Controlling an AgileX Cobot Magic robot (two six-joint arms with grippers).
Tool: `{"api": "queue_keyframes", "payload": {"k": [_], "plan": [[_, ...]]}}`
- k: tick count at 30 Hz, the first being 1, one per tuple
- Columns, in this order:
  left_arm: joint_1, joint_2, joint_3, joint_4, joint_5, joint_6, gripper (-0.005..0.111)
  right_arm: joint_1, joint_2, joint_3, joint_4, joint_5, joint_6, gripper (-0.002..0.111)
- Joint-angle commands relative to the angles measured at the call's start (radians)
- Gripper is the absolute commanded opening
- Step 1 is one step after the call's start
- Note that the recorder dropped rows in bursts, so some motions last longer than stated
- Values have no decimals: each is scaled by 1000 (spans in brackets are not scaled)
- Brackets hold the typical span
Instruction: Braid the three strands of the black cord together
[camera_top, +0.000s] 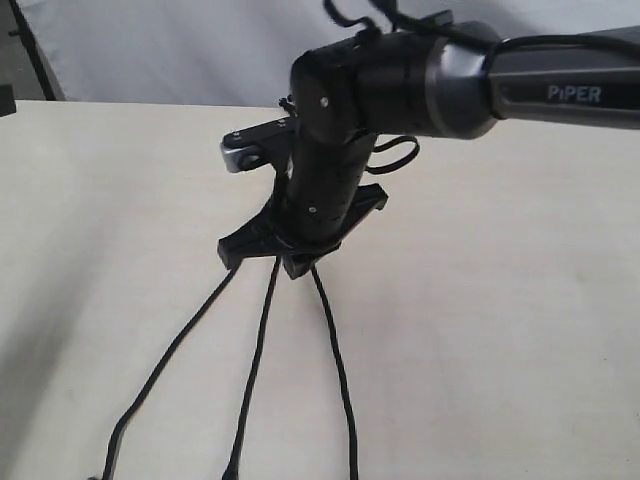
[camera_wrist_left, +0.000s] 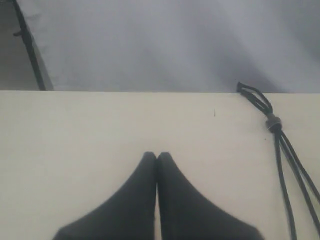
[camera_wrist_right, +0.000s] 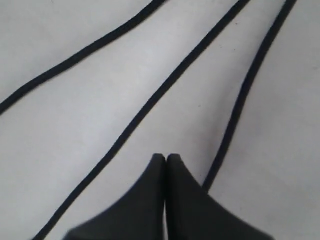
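Fanning out across the pale, matte table (camera_top: 500, 300), the three strands (camera_top: 255, 370) are lying as thin, twisted black lines. One is bending off to the left, one is running down the middle and one is dropping on the right, all well apart at the near end. Their joined end is hiding behind the right arm (camera_top: 420, 90) in the exterior view. You are seeing it only in the left wrist view, where the black cord (camera_wrist_left: 278, 150) is showing small loops (camera_wrist_left: 252, 94) near the table's far edge. A short grey band (camera_wrist_left: 273, 123) is pinching the strands together just below them.

The right gripper (camera_wrist_right: 166, 159) is pointing down over the fan, its smooth, wedge-shaped black fingers (camera_wrist_right: 145, 200) pressing flat together with nothing between them. One strand is running up to a finger's edge and disappearing beneath it; you cannot tell whether it is touching. The left gripper (camera_wrist_left: 157, 155) is hanging over bare table, well to the side of the knot, its jaws likewise closed on nothing. A thicker cable (camera_top: 398, 152) is looping off the arm's dark, rounded wrist, and a soft grey cloth (camera_wrist_left: 150, 45) is hanging behind the table.
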Motion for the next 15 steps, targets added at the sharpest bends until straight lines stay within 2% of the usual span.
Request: {"api": "queue_keyframes", "payload": {"k": [1,2,3,4,6,9,12,15], "plan": [[-47,10,-25,337,-118,-269,0,-23,3,-7,156,27,-126,0],[-48,20,-42,490,-203,-382,0,-18,5,-7,153,25,-126,0],[-48,37,-70,538,-296,-462,0,-16,7,-7,151,25,-126,0],[-48,57,-92,538,-338,-443,0,-14,7,-7,149,21,-126,0],[-51,88,-114,538,-309,-418,0,-12,7,-7,149,21,-126,0],[-37,125,-114,538,-235,-501,0,-12,7,-7,149,15,-122,0],[7,175,-129,538,-333,-513,0,-4,7,-7,142,-11,-101,1],[27,220,-145,538,-332,-513,0,27,12,-7,137,-23,-94,17]]}}
